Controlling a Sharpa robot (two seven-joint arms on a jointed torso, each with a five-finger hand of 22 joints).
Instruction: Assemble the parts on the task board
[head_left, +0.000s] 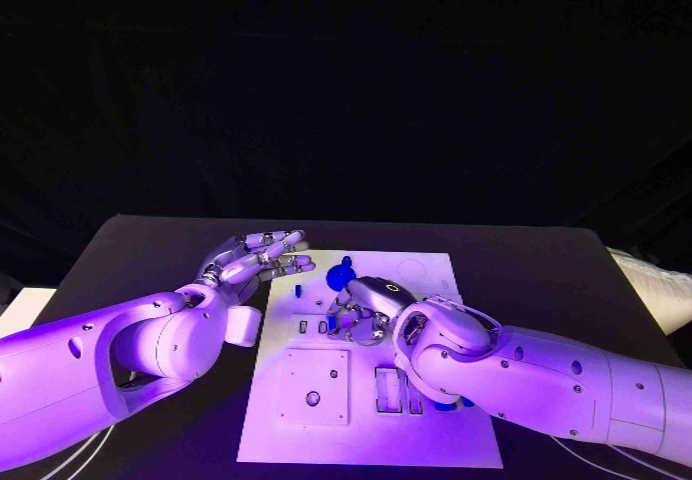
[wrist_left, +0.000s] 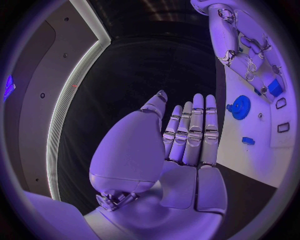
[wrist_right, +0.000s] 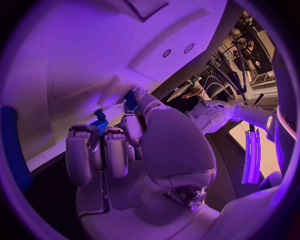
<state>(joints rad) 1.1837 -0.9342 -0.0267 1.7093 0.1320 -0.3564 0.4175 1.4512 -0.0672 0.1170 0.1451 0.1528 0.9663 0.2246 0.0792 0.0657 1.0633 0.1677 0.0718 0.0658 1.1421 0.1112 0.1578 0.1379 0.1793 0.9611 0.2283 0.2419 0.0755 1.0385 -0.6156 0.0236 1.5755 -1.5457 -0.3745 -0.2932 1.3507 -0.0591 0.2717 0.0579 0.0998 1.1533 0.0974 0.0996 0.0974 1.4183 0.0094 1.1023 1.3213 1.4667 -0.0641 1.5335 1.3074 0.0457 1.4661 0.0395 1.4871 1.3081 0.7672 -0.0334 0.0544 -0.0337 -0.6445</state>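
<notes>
We see the right hand (head_left: 369, 305) held low over the task board (head_left: 433, 440), fingers curled around a small blue part (wrist_right: 100, 123). The left hand (head_left: 260, 258) hovers released, fingers extended, just beside the board's left edge above the black surface (head_left: 144, 250). A blue gear-shaped part (head_left: 340, 273) lies on the board just beyond the right hand.

Black table (head_left: 548, 270), white cloth-like thing (head_left: 652, 285) beside its right edge

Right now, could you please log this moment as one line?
left hand: open, at white task board edge | right hand: holds small blue part over board | blue gear: on board
</notes>
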